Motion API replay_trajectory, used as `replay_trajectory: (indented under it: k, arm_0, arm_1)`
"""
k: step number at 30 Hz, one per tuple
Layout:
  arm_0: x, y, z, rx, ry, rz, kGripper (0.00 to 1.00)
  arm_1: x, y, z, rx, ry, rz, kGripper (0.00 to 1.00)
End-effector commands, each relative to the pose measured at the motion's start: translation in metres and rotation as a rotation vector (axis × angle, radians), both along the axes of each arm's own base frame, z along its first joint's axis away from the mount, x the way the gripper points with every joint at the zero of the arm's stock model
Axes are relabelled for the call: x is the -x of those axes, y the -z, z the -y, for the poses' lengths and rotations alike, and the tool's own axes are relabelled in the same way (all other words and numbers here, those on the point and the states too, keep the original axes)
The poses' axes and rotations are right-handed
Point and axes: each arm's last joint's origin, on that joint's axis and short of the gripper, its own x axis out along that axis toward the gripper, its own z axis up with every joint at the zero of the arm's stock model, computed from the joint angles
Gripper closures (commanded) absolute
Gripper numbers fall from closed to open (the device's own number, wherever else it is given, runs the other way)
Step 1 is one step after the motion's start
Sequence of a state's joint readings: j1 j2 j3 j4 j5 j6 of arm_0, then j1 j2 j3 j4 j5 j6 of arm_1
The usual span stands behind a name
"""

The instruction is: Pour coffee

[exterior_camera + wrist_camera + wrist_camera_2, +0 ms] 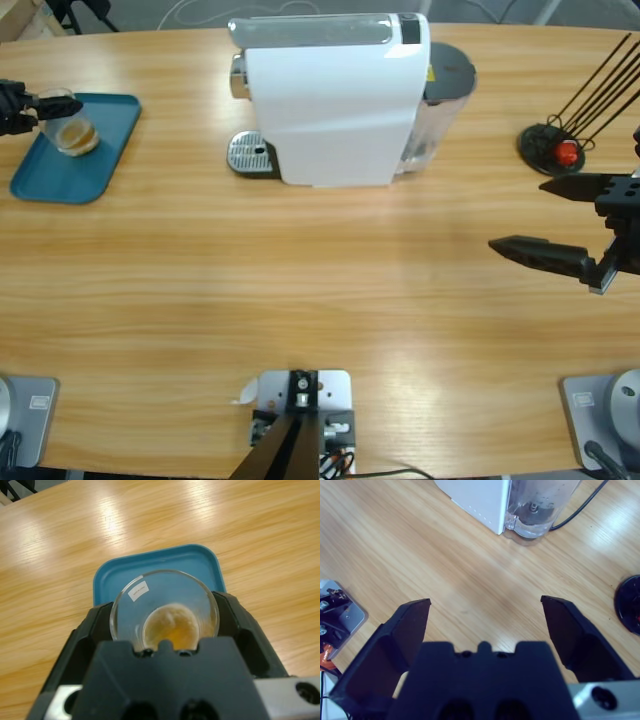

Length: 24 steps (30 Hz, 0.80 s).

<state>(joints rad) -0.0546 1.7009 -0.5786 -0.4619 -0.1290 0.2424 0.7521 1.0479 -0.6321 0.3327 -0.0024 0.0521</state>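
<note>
Holding: the left gripper (165, 625) is closing its two black jaws around a clear glass (164, 611), one jaw pressing each side of it.
Coffee: the coffee (170, 625) is lying as a shallow amber layer in the bottom of the glass, right between the left jaws.
Glass: it is tilted, with a small white sticker (138, 591) showing on the wall farthest from the gripper body.
Tray: a teal tray (95, 135) is lying under the glass and stretching out beyond the left fingertips; whether the glass is resting on it or hanging just above it, I cannot tell.
Right gripper: the right gripper (535, 215) is hovering over bare wood with its jaws spread wide and nothing between them.
Coffee machine: the white coffee machine (330, 100) is standing well ahead of the right fingertips, with its clear water tank (540, 507) on the nearer end.
Drip plate: the machine's round metal drip plate (250, 153) is sitting on the end toward the left gripper, well apart from the glass.
Black stand: a black stand (550, 148) with a red button and thin black rods is sitting near the right gripper's outer jaw.
Table: the wooden table (300, 280) is carrying it all.
</note>
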Motion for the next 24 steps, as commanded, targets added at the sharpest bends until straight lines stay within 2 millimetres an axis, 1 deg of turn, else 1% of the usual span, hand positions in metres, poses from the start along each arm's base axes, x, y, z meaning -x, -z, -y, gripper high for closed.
replay_trajectory:
  k: [1, 5, 7, 8, 9, 10, 11, 13, 15, 18, 20, 22, 24]
  arm_0:
    - [-0.018, 0.019, -0.002, 0.005, -0.03, -0.029, 1.0]
    - [-0.015, 0.03, -0.001, 0.003, -0.024, -0.069, 1.0]
    - [-0.014, 0.033, -0.001, -0.003, -0.029, -0.077, 1.0]
    - [-0.011, 0.033, -0.001, -0.007, -0.032, -0.08, 0.744]
    - [-0.008, 0.032, 0.0, -0.004, -0.027, -0.079, 0.209]
    - [-0.006, 0.03, 0.001, -0.002, -0.021, -0.073, 0.028]
    - [-0.004, 0.027, 0.002, 0.0, -0.016, -0.062, 0.007]
    - [-0.001, 0.021, 0.002, 0.003, -0.014, -0.037, 0.001]
    - [0.002, 0.01, 0.002, 0.007, -0.013, 0.01, 0.0]
    - [0.012, -0.017, 0.002, 0.027, -0.004, 0.102, 0.0]
    - [0.021, -0.037, 0.003, 0.045, 0.004, 0.176, 0.0]
    - [0.03, -0.053, 0.003, 0.055, 0.0, 0.234, 0.0]
    - [0.045, -0.065, 0.005, 0.065, 0.006, 0.244, 0.0]
  arm_1:
    - [0.003, 0.005, 0.004, 0.003, -0.013, -0.003, 0.0]
    - [0.006, 0.002, 0.007, -0.004, -0.016, 0.012, 0.0]
    - [0.007, 0.001, 0.008, -0.009, -0.015, 0.018, 0.0]
    - [0.008, 0.001, 0.008, -0.009, -0.015, 0.018, 0.0]
    - [0.008, 0.001, 0.008, -0.008, -0.015, 0.018, 0.0]
    - [0.008, 0.001, 0.009, -0.009, -0.015, 0.019, 0.0]
    - [0.008, 0.001, 0.009, -0.009, -0.016, 0.02, 0.0]
    - [0.008, 0.0, 0.009, -0.007, -0.018, 0.022, 0.0]
    - [0.008, 0.0, 0.009, -0.005, -0.021, 0.025, 0.0]
    - [0.011, 0.0, 0.011, -0.012, -0.021, 0.032, 0.0]
    - [0.013, -0.001, 0.013, -0.021, -0.02, 0.042, 0.0]
    - [0.016, -0.003, 0.016, -0.035, -0.018, 0.053, 0.0]
    - [0.018, -0.003, 0.017, -0.039, -0.018, 0.058, 0.0]
